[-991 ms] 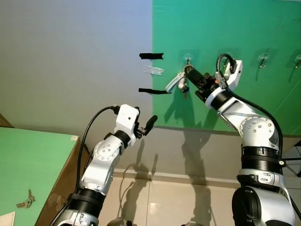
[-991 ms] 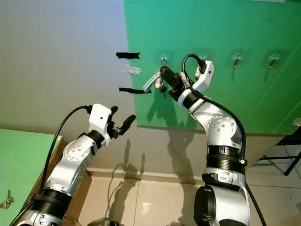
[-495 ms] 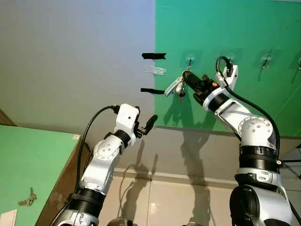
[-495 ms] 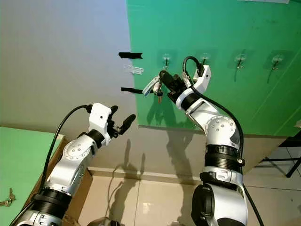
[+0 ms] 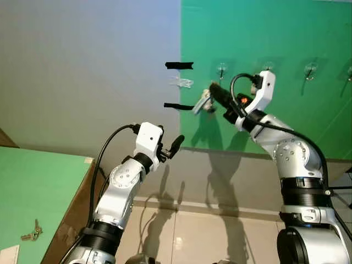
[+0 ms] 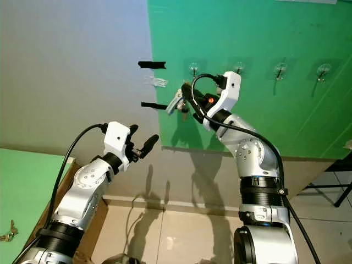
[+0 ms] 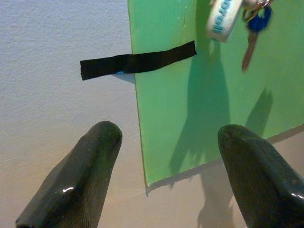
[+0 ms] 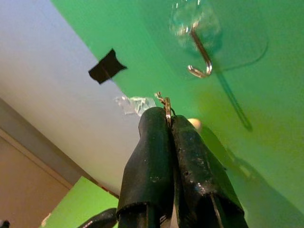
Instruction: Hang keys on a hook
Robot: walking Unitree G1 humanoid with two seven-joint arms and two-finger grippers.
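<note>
Just below the leftmost hook (image 8: 199, 59), the right gripper (image 8: 168, 121) pinches the keys (image 5: 204, 102) by their ring, poised to thread it on; the left gripper (image 7: 166, 156) waits spread wide, empty.

Two strips of black tape (image 5: 179, 65) (image 5: 177, 105) sit mid-frame at the green panel's (image 5: 286, 33) left edge. A green table (image 5: 33, 187) fills the lower left, spare keys (image 5: 30, 234) resting on it.

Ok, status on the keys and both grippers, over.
Right gripper shut on keys, held just below leftmost hook, ring not yet on. Left gripper open, idle, low by the green panel edge. Nothing blocking the hook.
</note>
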